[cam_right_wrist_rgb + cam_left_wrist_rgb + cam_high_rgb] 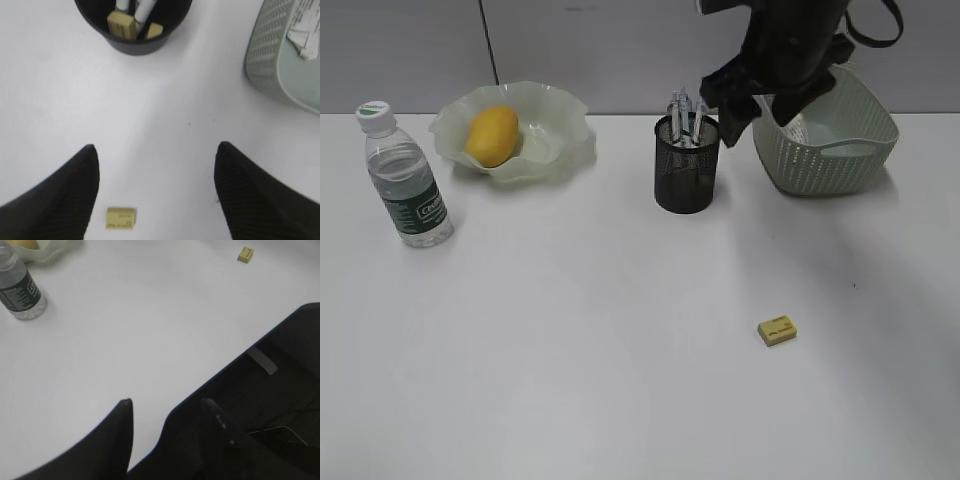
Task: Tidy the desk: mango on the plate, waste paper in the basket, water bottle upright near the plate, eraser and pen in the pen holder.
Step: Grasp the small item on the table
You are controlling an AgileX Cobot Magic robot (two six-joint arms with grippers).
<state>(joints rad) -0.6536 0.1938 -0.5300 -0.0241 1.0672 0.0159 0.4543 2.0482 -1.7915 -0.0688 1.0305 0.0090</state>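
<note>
nearest the lens, a small yellow eraser (776,331) lying flat on the bare white counter (570,350), well apart from everything else. behind it, the black mesh pen holder (686,165) already carrying pens and two yellow erasers (121,24), seen from the right wrist view. right gripper (155,172) hanging high above the counter between pen holder and basket (830,150), jaws spread wide and empty, the loose eraser showing just inside the left jaw in the wrist view. left gripper (167,412) held high above the counter's near edge, jaws partly apart, nothing between them. mango (492,136) resting in the wavy green plate (560,150), water bottle (405,180) upright just beside that plate, crumpled waste paper (304,30) lying in the basket. judged almost finished: only the stray eraser left. to do it well: lower straight down with the eraser centred between the jaws, close across its short sides, lift clear, then release over the holder's open mouth without knocking the pens.
</note>
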